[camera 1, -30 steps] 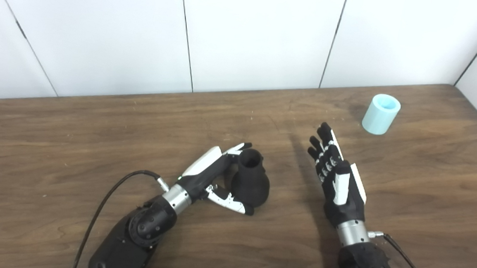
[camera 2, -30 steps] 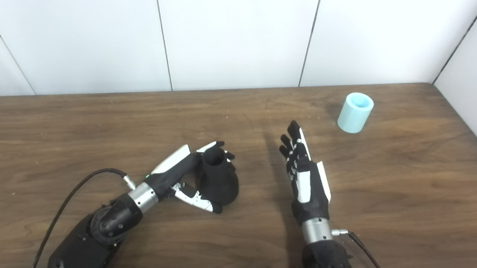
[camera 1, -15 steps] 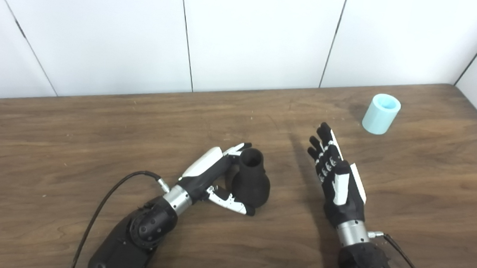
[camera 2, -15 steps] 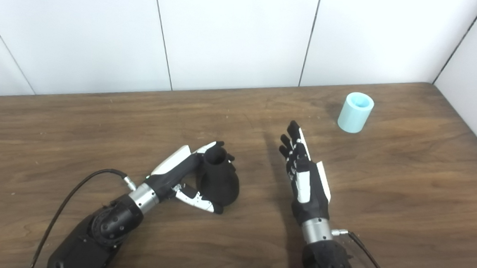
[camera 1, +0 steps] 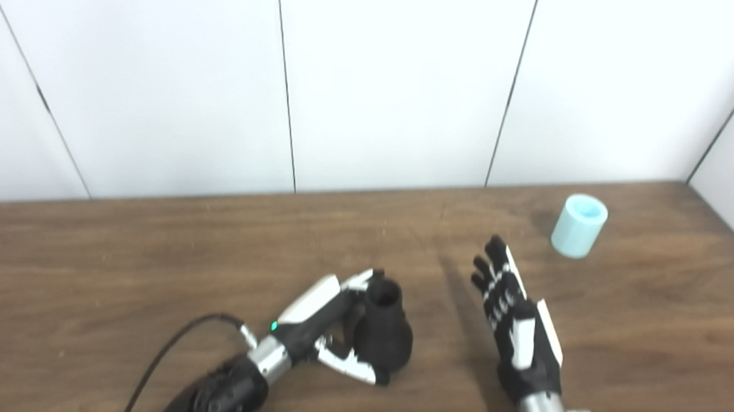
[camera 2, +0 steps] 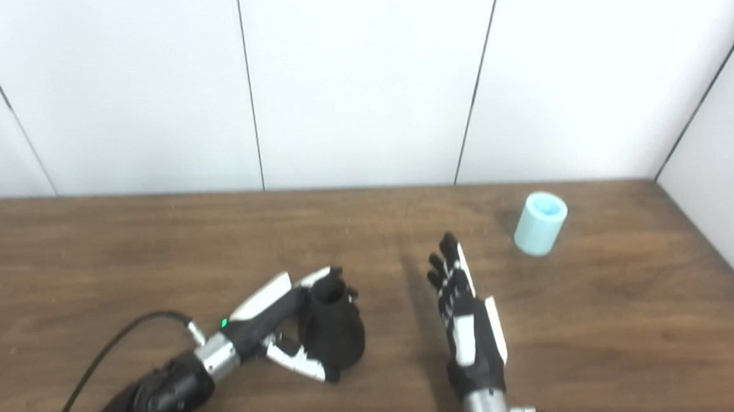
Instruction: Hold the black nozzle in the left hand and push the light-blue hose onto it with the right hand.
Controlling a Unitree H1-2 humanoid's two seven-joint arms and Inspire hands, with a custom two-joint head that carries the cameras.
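The black nozzle (camera 1: 383,339), a bulb with a narrow open neck, stands upright on the wooden table near the middle. My left hand (camera 1: 319,318) lies on its left side. The fingers reach along the back of the neck and the thumb lies in front of the base, so the hand is still spread and not closed on the nozzle. My right hand (camera 1: 517,327) hovers open to the right of the nozzle with its fingers straight, holding nothing. The light-blue hose (camera 1: 578,226), a short upright tube, stands at the far right, well beyond the right hand.
The wooden table (camera 1: 115,261) ends at white wall panels at the back and at a side wall on the right. A black cable (camera 1: 173,347) runs from my left wrist across the table.
The camera has tilted up, so the whole scene sits lower in the picture. The hands, the nozzle and the hose keep the same places relative to each other.
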